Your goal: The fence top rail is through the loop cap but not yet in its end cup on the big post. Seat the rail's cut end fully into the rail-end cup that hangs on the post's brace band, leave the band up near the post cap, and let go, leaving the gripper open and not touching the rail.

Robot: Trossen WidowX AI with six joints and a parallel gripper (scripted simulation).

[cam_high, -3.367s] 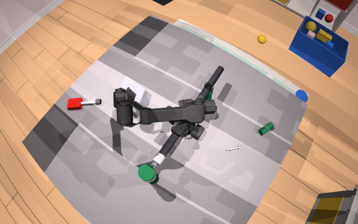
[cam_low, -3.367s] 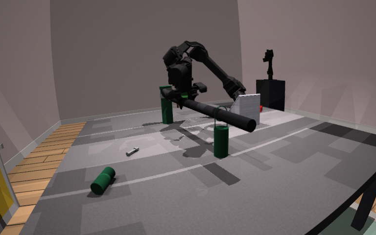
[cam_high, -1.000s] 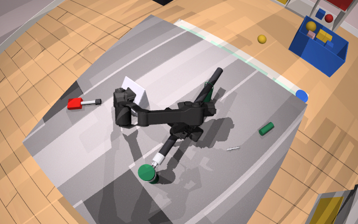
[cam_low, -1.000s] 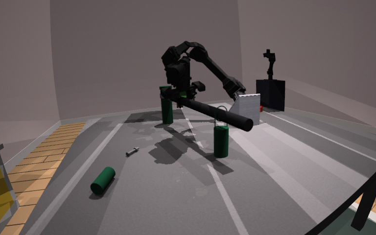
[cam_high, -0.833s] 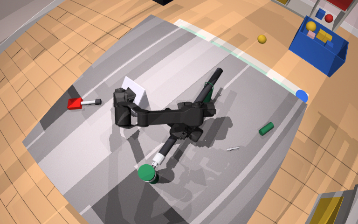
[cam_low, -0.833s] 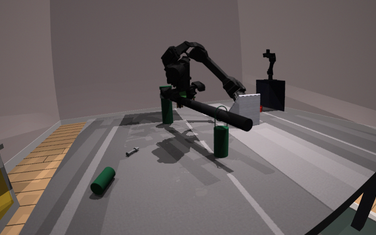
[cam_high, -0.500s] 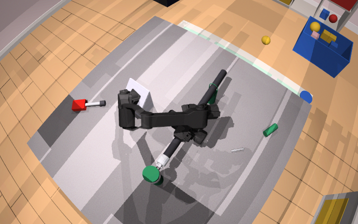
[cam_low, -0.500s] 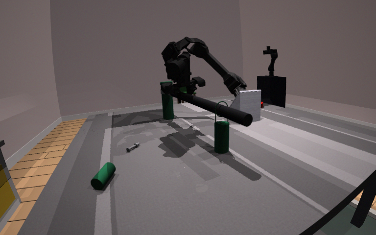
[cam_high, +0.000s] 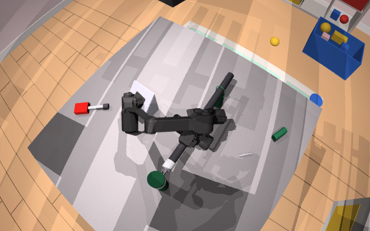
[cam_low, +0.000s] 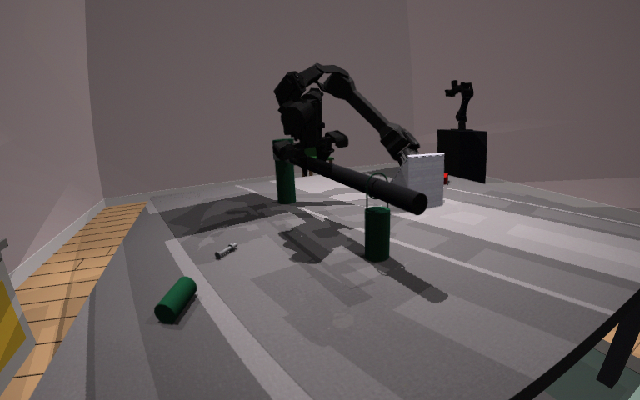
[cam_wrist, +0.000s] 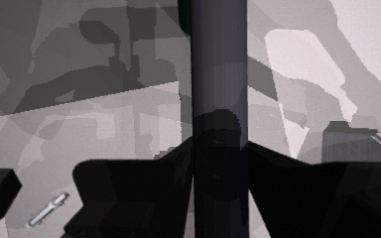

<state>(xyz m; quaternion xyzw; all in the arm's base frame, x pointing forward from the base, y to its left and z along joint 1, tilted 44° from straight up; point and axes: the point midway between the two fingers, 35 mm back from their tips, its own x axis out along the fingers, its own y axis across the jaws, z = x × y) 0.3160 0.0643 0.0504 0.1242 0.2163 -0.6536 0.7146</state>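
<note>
The dark rail (cam_high: 226,80) (cam_low: 402,197) (cam_wrist: 220,74) runs raised and slanting above the table. My gripper (cam_low: 307,155) (cam_wrist: 213,141) is shut on the rail along its middle stretch. The rail passes through the wire loop of the loop cap on the short green post (cam_low: 377,236). Its other end meets the white rail-end cup (cam_high: 168,164) beside the big green post (cam_high: 155,179) (cam_low: 285,181). How deep the end sits in the cup cannot be told. The brace band shows just under the post cap in the top view. The gripper hides that end in the exterior view.
A green cylinder (cam_high: 279,134) (cam_low: 176,299) and a small silver bolt (cam_high: 245,154) (cam_low: 226,250) (cam_wrist: 48,210) lie to one side. A pale wedge-shaped block (cam_high: 144,94) (cam_low: 427,181) stands near the arm's base. A red block with a handle (cam_high: 81,108) lies beyond it.
</note>
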